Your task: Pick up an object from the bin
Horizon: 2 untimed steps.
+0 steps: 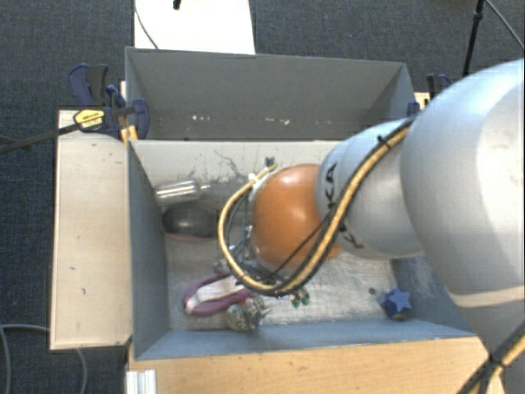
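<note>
Pink-and-purple curved piece, smooth and glossy like plastic, lies by the front wall of the bin, left of middle, just beside my gripper. My rounded orange wrist cover sits over the gripper, so I cannot tell how far open it is or whether it has hold of anything. Black letters "KA" read on my grey arm. A shiny metal cylinder and a dark oval lump lie back left; a blue star-shaped piece sits front right.

robotics lab, big grey arm over a metal bin, dark carpet floor
</note>
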Tool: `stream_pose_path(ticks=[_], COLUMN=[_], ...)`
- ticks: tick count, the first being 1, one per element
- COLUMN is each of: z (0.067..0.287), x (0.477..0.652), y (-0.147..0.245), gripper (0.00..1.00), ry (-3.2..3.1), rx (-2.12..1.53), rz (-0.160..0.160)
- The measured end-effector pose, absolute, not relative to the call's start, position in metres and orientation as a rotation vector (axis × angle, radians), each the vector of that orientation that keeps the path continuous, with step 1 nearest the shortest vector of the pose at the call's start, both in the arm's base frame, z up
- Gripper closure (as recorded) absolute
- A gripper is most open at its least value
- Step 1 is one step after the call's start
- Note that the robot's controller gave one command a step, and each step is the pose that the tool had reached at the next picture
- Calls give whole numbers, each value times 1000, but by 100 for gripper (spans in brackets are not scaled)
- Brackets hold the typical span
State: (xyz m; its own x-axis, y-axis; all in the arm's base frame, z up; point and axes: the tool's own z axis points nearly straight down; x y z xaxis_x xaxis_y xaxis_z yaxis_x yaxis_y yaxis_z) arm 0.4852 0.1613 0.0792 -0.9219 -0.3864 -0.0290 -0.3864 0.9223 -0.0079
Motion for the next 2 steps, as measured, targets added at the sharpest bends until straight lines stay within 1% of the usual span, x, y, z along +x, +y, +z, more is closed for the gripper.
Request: stream_pose_path(ticks=[1, 2], z=[78, 222], x=[484, 522], y=[161, 114], gripper=[100, 100], ry=[3056, 2972], rx=[-605, -993], rz=[-1, -3])
